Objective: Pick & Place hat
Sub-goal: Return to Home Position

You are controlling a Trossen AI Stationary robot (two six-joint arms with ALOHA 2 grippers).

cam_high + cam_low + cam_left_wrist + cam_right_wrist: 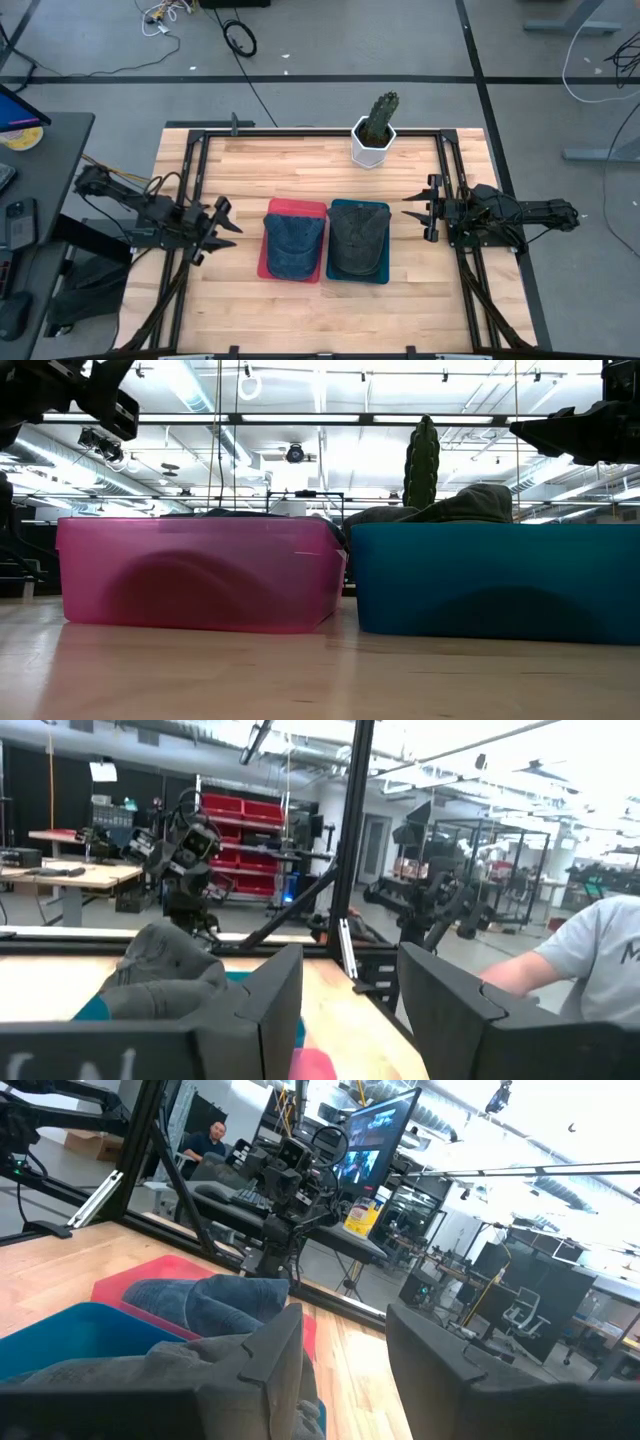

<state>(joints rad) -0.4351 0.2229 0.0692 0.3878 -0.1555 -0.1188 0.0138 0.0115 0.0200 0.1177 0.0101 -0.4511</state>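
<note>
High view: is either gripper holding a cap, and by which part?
Nothing is held. Left gripper and right gripper hang open, empty; blue denim cap lies in the pink plastic bin, dark grey cap in the teal plastic bin.

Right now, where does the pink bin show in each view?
High view: pink bin mid-table, holding the blue cap, blue bin at its right.
Low view: fills the picture's left half.
Left wrist view: only a pink corner, nearer than the blue bin.
Right wrist view: its rim, beyond the blue bin.
Shared landmark: the blue bin, beside it in every view.
</note>
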